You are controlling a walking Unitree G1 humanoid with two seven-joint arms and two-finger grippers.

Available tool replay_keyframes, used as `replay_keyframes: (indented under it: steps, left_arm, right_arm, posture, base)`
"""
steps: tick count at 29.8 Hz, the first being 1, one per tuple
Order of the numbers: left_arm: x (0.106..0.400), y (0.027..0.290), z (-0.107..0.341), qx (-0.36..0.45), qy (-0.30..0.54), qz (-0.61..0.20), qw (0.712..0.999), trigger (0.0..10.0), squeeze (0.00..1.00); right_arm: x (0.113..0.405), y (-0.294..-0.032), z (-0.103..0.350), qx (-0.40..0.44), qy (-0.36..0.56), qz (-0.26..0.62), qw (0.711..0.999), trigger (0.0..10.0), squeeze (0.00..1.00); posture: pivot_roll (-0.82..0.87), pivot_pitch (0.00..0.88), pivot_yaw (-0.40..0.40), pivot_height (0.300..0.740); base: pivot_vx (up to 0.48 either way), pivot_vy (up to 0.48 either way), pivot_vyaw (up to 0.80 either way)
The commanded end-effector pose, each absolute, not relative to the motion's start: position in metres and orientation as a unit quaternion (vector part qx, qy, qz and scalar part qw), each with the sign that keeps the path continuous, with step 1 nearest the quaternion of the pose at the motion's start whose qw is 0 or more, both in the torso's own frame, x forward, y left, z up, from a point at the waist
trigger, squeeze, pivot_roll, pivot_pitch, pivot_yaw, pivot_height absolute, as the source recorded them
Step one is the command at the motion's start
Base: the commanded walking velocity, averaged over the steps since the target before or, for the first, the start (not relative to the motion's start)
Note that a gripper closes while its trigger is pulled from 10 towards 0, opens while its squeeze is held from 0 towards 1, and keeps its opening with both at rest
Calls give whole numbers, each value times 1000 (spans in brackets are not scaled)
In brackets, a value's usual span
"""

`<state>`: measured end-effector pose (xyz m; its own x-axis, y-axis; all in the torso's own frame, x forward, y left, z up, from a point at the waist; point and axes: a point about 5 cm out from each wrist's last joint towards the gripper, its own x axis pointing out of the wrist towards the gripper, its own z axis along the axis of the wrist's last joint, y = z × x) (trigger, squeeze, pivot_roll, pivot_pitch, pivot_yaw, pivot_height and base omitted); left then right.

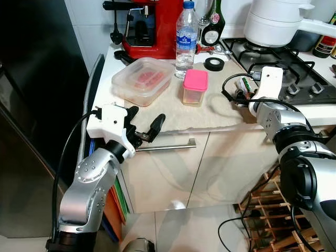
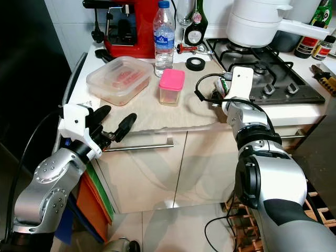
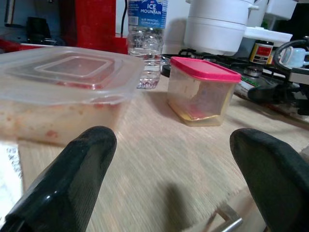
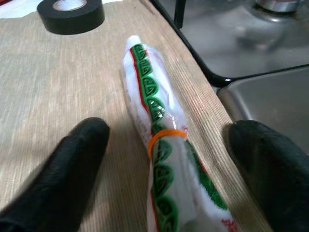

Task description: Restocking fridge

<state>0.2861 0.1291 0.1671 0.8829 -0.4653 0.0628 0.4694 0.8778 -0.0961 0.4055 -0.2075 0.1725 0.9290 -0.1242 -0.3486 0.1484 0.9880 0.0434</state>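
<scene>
Fingers (image 4: 79, 159) of right gripper (image 4: 169, 164) straddle green-white packet (image 4: 159, 159), unclosed.

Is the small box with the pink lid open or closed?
Closed. The pink lid sits flat on the box, covering its whole top; no gap shows.

Pink lid (image 1: 196, 79) on clear yellowish tub (image 1: 194, 94); clear box (image 1: 142, 80) w/ red food. Packet (image 4: 161, 164): white w/ green-red pattern, orange band. Black tape roll (image 1: 214, 64), red machine (image 1: 151, 26), beige ribbed mat (image 1: 173, 113).
</scene>
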Motion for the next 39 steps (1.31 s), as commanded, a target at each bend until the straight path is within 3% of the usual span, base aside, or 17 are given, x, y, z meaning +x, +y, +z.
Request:
replay_keyframes:
  steps: [1, 5, 19, 24, 27, 31, 35, 38, 39]
  left_arm:
    - [288, 130, 167, -57, -12, -239, 969, 10000, 0]
    - [303, 134, 173, -81, 4, -218, 973, 10000, 0]
    - [305, 123, 167, -109, 50, -226, 967, 10000, 0]
    - [306, 121, 167, -113, 56, -228, 965, 10000, 0]
    - [306, 122, 169, -112, 55, -228, 966, 10000, 0]
    - [306, 121, 168, -112, 55, -229, 965, 10000, 0]
    - [306, 120, 167, -111, 57, -231, 965, 10000, 0]
    - [307, 119, 166, -105, 59, -229, 966, 10000, 0]
    - [307, 119, 165, -103, 59, -229, 966, 10000, 0]
  right_arm:
    - [404, -206, 167, 49, 191, -63, 978, 0, 0]
    - [403, -204, 163, 59, 198, -61, 976, 0, 0]
    - [403, -200, 161, 33, 192, -42, 980, 0, 0]
    - [405, -199, 167, -27, 159, -49, 986, 0, 0]
    - [410, -204, 189, -115, 90, -83, 986, 0, 0]
    - [412, -204, 207, -168, 36, -103, 980, 0, 0]
    - [413, -204, 219, -184, -6, -115, 976, 0, 0]
    - [413, -199, 207, -155, 24, -96, 983, 0, 0]
    - [412, -197, 199, -137, 45, -89, 986, 8235, 0]
  posture:
    - [161, 1, -14, 740]
    - [158, 3, -13, 740]
    - [155, 11, -12, 740]
    - [155, 11, -12, 740]
    - [152, 14, -6, 740]
    - [149, 14, -5, 740]
    - [146, 10, -8, 740]
    - [145, 5, -9, 740]
    - [147, 3, -10, 740]
  base:
    - [0, 0, 0]
    - [0, 0, 0]
    - [0, 0, 0]
    - [0, 0, 0]
    - [0, 0, 0]
    - [0, 0, 0]
    - [0, 0, 0]
    - [0, 0, 0]
    - [0, 0, 0]
